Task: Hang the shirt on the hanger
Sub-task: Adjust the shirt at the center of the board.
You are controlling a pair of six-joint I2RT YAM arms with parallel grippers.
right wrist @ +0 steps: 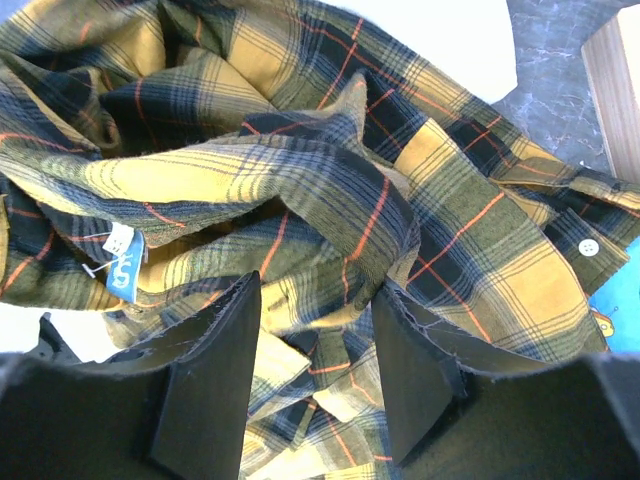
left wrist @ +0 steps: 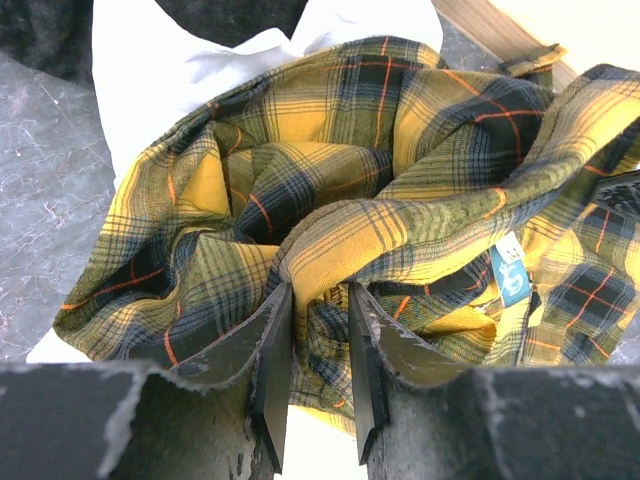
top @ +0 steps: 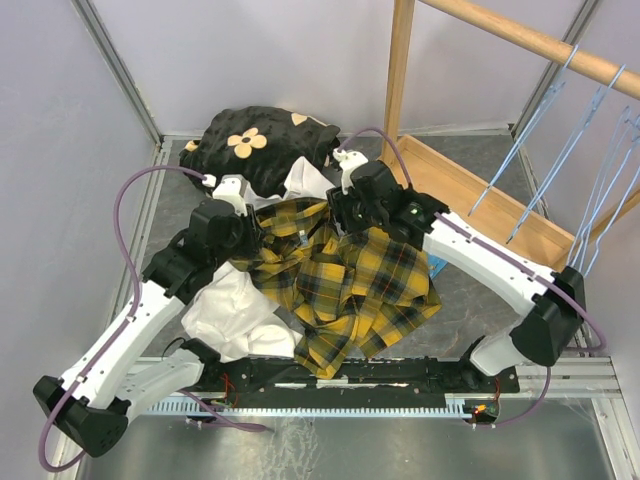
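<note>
The yellow-and-black plaid shirt lies crumpled in the middle of the table. It fills the left wrist view and the right wrist view. My left gripper is at its left upper edge, jaws nearly together on a raised fold of plaid. My right gripper is at the shirt's top edge, jaws wide apart over bunched plaid. Several pale-blue wire hangers hang from the wooden rail at the right, apart from both grippers.
A white garment lies under the shirt's left side. A black cloth with cream flowers is heaped at the back. The rack's wooden post and base stand at the right. A small blue item peeks out at the shirt's right edge.
</note>
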